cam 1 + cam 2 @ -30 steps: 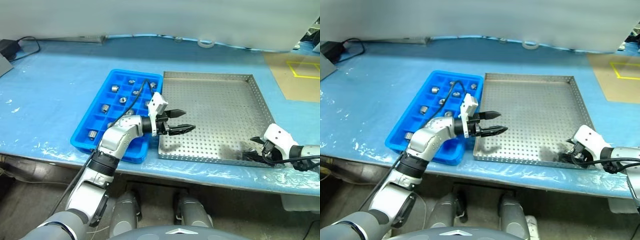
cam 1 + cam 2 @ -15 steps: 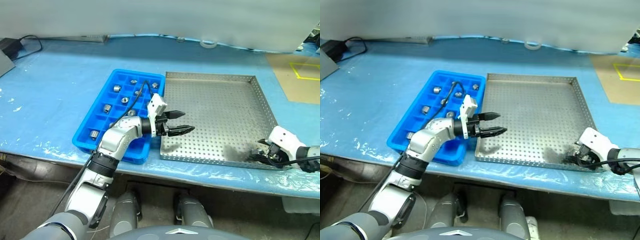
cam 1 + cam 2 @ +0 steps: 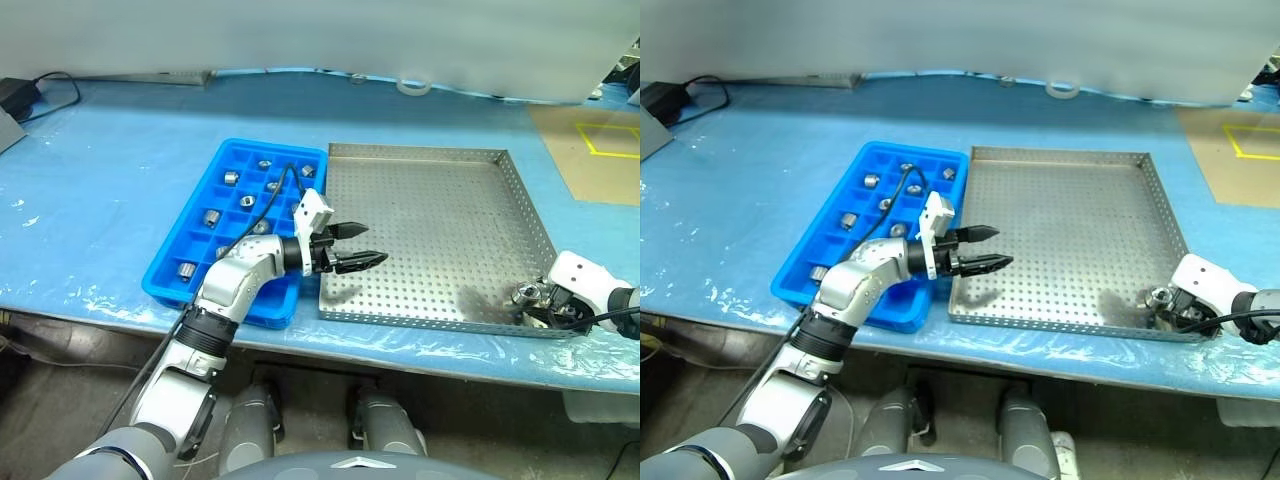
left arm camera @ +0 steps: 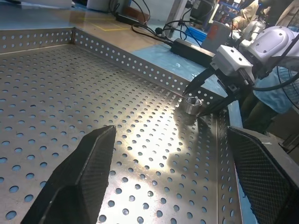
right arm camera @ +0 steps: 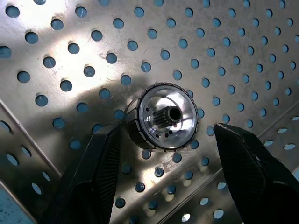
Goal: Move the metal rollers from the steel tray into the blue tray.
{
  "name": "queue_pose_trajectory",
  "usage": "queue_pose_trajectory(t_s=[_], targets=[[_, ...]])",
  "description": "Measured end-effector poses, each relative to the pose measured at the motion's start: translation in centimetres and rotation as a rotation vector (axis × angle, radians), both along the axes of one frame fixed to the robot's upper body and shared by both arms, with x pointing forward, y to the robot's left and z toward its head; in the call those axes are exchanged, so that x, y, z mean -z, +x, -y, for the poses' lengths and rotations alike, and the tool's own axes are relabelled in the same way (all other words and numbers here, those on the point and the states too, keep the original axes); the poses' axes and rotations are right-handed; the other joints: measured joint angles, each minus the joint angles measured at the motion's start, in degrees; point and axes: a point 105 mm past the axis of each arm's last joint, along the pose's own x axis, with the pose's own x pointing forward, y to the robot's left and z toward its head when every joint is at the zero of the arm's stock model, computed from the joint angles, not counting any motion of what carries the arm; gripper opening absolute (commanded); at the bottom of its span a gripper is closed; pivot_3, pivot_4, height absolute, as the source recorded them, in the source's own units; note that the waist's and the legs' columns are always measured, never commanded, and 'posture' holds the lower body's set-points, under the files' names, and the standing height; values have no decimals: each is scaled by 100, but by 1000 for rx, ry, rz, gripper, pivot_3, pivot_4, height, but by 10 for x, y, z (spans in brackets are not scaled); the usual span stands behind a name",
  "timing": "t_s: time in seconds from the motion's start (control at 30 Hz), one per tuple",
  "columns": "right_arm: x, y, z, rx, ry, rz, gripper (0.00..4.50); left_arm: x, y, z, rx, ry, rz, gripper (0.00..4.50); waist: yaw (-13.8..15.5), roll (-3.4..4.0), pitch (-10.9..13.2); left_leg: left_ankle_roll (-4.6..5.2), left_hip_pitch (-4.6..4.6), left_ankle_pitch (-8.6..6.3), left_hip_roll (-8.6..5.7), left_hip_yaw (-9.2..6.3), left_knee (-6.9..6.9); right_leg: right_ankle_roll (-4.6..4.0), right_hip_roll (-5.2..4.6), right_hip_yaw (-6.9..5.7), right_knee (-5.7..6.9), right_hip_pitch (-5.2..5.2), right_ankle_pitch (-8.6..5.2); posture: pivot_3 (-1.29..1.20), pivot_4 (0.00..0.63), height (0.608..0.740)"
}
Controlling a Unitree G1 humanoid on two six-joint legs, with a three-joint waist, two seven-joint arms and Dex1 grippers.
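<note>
While one metal roller point(image 5: 163, 116) stood on end in the near right corner of the steel tray point(image 3: 430, 190), the right gripper point(image 5: 163, 154) straddled it, fingers point(image 5: 93, 172) parted, one just touching it, not clamped. Well apart, the left gripper point(image 3: 358, 246) hung spread and empty beside the blue tray point(image 3: 190, 240).

The steel tray point(image 3: 430, 200) is made of bare perforated metal with a dull, smudged sheen. A polished, mirror-bright metal roller point(image 5: 163, 116) with a finely ribbed rim is seen on it. The blue tray point(image 3: 200, 240) is moulded in smooth glossy plastic. The table point(image 3: 110, 170) is covered by wrinkled, shiny blue film.
</note>
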Motion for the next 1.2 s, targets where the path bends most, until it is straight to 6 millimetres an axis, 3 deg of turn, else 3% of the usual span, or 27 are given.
queue_pose_trajectory(t_s=[0.13,0.17,0.23,0.5,0.83,0.93,1.03,1.1,1.2], targets=[[1,2,-6,-17,9,10,3282,0,0,1,1,-2,-1,4012,-1,0,0,0,3,0,1,0,0,0,0,0,0,3,0,-310,150,740],[1,3,-9,-24,13,12,3094,0,0,1,1,-3,-1,4012,-1,0,0,0,4,0,1,0,0,0,0,0,0,4,0,-309,150,740],[2,4,-17,-48,30,16,2700,0,0,1,1,-3,-1,4012,-6,0,0,-1,6,0,2,0,1,0,0,0,1,4,0,-308,150,740],[3,4,-27,-75,56,1,362,0,0,1,-1,-2,-1,4012,7,1,-1,-1,5,-1,1,1,0,0,0,0,0,5,0,-300,150,740],[-3,9,-34,-47,107,4,362,6,3,-10,-37,18,-6,4012,8,3,-1,-1,4,-1,0,1,0,0,0,1,0,3,0,-290,150,740],[-18,21,-41,-35,179,81,972,6,3,-10,-40,18,-7,4012,4,7,-1,-3,5,-1,0,1,0,0,0,2,1,2,0,-291,150,740],[-39,31,-40,-15,221,170,1979,4,3,-9,-43,16,-1,4012,11,9,0,-3,4,-1,1,2,-1,0,0,2,1,2,0,-295,150,740],[-43,32,-38,0,228,180,2629,3,3,-10,-43,15,2,4012,32,10,-1,-1,3,0,1,1,-3,0,0,1,0,2,0,-297,150,740],[-29,15,-35,6,231,59,2629,3,3,-9,-43,13,2,4012,58,12,-1,3,-9,-2,-1,2,-3,0,-1,1,-4,-5,0,-300,150,740]])
